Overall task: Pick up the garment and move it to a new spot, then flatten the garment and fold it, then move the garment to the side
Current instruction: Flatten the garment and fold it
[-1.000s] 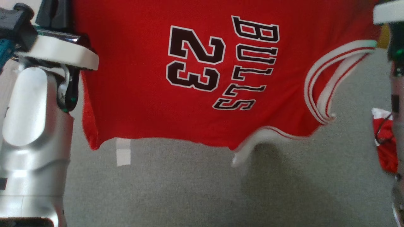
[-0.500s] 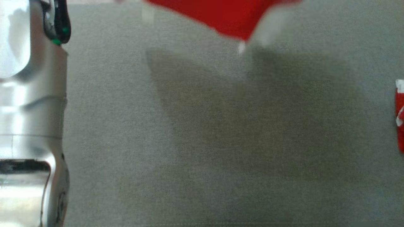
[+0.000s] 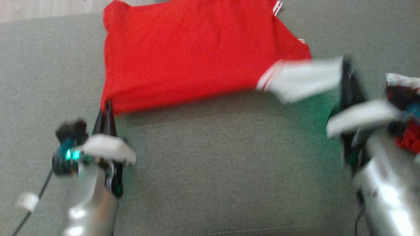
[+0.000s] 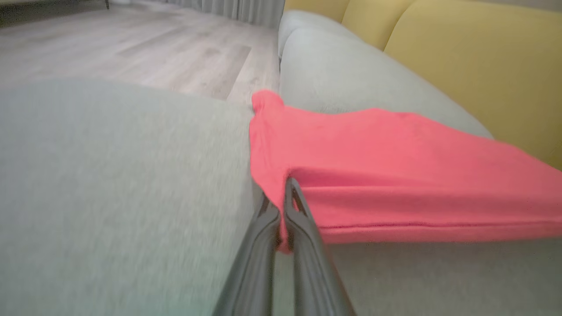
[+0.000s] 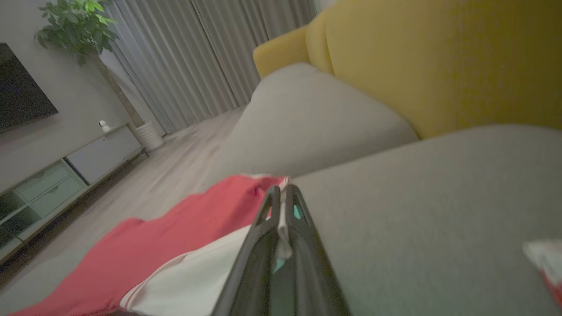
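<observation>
The garment (image 3: 183, 59) is a red jersey with white trim, spread over the grey sofa seat (image 3: 210, 170) at the top middle of the head view. My left gripper (image 3: 106, 109) is shut on its near left corner; the left wrist view shows red cloth (image 4: 395, 175) pinched between the dark fingers (image 4: 298, 219). My right gripper (image 3: 344, 68) is shut on the white trimmed edge (image 3: 302, 80) at the near right corner. In the right wrist view, white cloth (image 5: 197, 272) sits between the fingers (image 5: 268, 228), with the red jersey (image 5: 153, 237) trailing to the left.
A second red and white cloth (image 3: 407, 111) lies at the right edge of the seat, behind my right arm. Yellow back cushions (image 5: 439, 61) rise beyond the seat. Wooden floor (image 4: 131, 48) lies past the sofa's end, with a low cabinet (image 5: 57, 180) against the wall.
The head camera has shifted only a little. The jersey hung in the air with its lettering facing me; now it lies on the seat, plain red side up, both grippers low at its near corners.
</observation>
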Robot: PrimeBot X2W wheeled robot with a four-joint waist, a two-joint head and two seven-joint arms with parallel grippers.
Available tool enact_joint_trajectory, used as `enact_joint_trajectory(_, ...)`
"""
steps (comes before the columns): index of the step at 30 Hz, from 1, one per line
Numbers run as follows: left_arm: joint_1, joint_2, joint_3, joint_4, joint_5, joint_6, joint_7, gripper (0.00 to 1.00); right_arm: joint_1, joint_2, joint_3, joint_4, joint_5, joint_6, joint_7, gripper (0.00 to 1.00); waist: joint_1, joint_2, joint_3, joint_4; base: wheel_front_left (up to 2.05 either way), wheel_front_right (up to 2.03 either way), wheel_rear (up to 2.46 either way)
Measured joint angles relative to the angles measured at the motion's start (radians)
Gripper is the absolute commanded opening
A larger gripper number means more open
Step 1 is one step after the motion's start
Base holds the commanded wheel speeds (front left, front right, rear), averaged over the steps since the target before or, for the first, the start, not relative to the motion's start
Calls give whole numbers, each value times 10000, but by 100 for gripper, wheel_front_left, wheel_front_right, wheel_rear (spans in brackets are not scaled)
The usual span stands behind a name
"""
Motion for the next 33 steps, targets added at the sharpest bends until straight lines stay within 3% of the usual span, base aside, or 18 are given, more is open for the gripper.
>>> enact_joint_trajectory(4, 1138, -67, 380, -10, -40, 12, 0, 0, 1828, 86, 761, -357, 915, 0, 90, 0, 1, 0, -101, -267, 0, 0, 0)
enact_joint_trajectory(11, 2678, -198, 800, -336, -320, 65, -2, 0, 3103, 35, 1383, -1093, 1693, 0, 180, 0, -1, 0, -754, -540, 0, 0, 0)
enact_joint_trajectory(27, 5669, -192, 470, -1572, -1534, 242, 0, 0, 6259, -364, 1513, -2282, 2196, 0, 880, 0, -1, 1, -2150, -657, 0, 0, 0)
enact_joint_trajectory(33, 5769, -174, 136, -2140, -1676, 242, 0, 0, 6203, -255, 980, -2769, 2100, 0, 725, 0, 1, 0, -2092, -487, 0, 0, 0)
